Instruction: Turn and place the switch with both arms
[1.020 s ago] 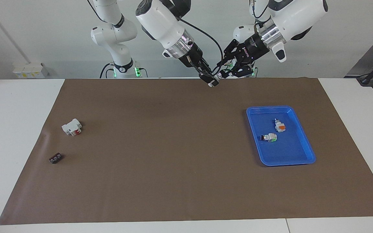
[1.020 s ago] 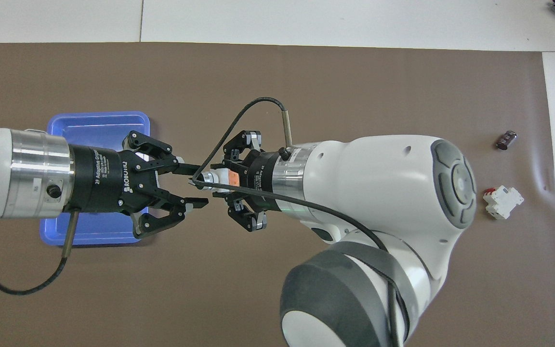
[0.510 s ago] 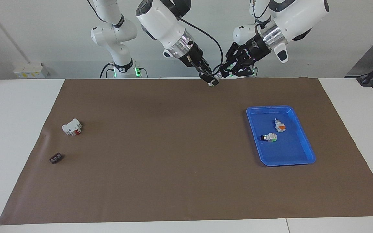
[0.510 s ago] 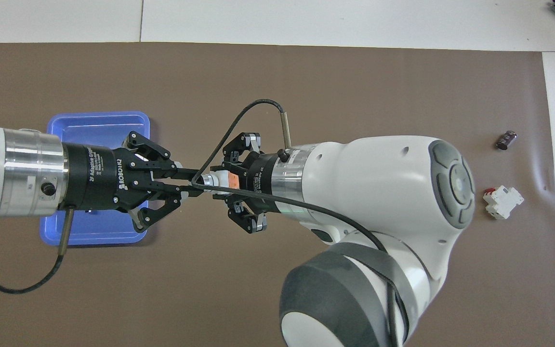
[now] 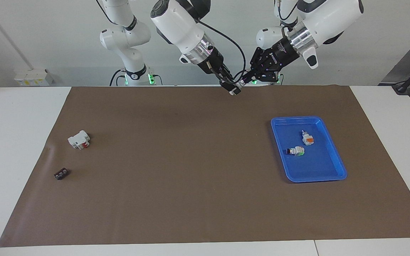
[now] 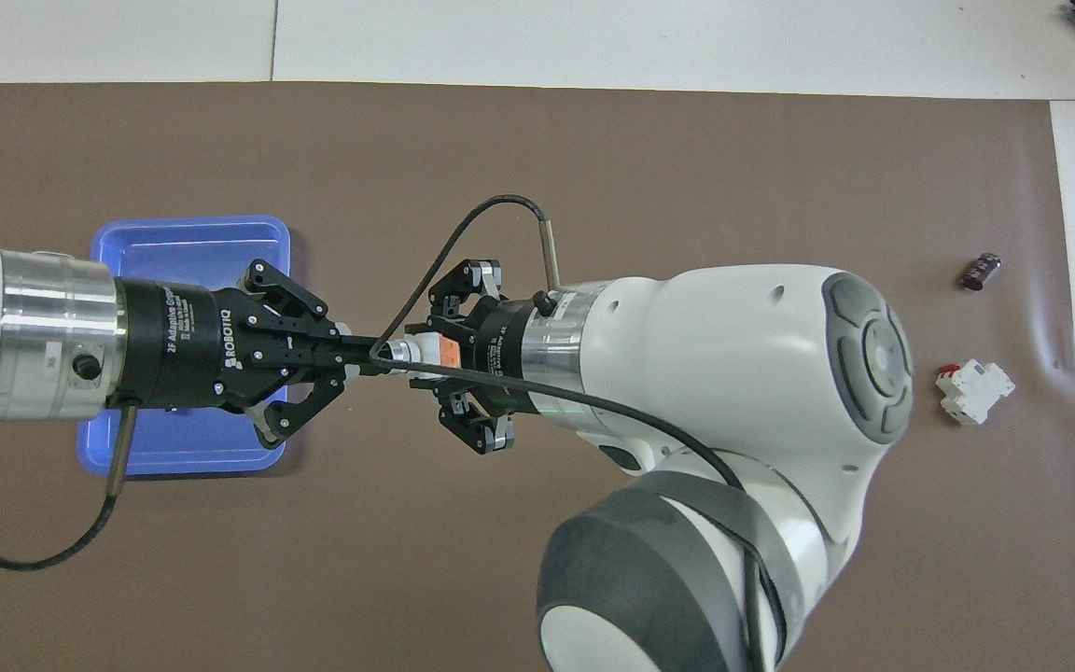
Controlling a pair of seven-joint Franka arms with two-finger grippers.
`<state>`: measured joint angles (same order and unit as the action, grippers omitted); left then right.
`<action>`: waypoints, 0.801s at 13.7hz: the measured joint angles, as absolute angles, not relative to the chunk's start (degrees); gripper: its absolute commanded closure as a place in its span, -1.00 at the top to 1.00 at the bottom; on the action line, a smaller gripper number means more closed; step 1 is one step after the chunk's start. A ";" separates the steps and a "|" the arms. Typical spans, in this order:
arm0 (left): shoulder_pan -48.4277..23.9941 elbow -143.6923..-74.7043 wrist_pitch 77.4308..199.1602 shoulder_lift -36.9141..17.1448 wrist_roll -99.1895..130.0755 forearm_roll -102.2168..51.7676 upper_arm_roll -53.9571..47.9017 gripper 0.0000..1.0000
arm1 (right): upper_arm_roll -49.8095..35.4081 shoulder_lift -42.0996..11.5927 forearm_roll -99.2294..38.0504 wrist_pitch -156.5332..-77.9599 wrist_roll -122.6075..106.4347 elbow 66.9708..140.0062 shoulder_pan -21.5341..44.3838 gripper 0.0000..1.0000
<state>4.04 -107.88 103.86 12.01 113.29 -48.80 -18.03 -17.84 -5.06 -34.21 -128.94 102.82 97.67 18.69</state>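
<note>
Mid-air handover over the brown mat (image 5: 190, 160), up at the robots' end of the table. The right gripper (image 6: 421, 351) is clamped on the switch (image 6: 427, 350) by its orange-red block, and the left gripper (image 6: 360, 355) has its fingers pinched in on the other end — the black knob end, as far as the overhead view shows. Both seem to be gripping the same small part at once, nose to nose.

This looks like a light, stiff bit of moulded plastic: no sag, nothing to crush, but smooth faces and a tiny grip area, so it could twist or pop loose if one side lets go early. The flat sides of the block are probably the safest hold; the round knob end looks likelier to slip.

The blue tray (image 5: 336, 174) sits toward the left arm's end with a green-blocked switch (image 5: 296, 151) and an orange-blocked one (image 5: 308, 139) in it. A white breaker (image 5: 79, 139) and a small dark part (image 5: 61, 174) lie toward the right arm's end — out of play.
</note>
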 measured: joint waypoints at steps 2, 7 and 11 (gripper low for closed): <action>4.04 -107.88 103.83 12.01 113.29 -48.80 -18.03 -1.00 | -17.84 -5.06 -34.21 -128.94 102.82 97.67 18.69 -1.00; 4.16 -107.90 103.50 12.04 119.53 -48.86 -17.89 -1.00 | -17.88 -5.09 -34.21 -129.02 102.82 97.66 18.81 -1.00; 4.83 -108.39 103.42 12.29 133.52 -48.92 -17.84 -1.00 | -18.00 -5.60 -34.22 -129.93 102.82 97.52 19.24 -1.00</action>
<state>4.83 -108.39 103.42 12.29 133.52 -48.92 -17.84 -18.00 -5.60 -34.22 -129.93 102.82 97.52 19.24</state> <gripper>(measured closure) 0.899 0.586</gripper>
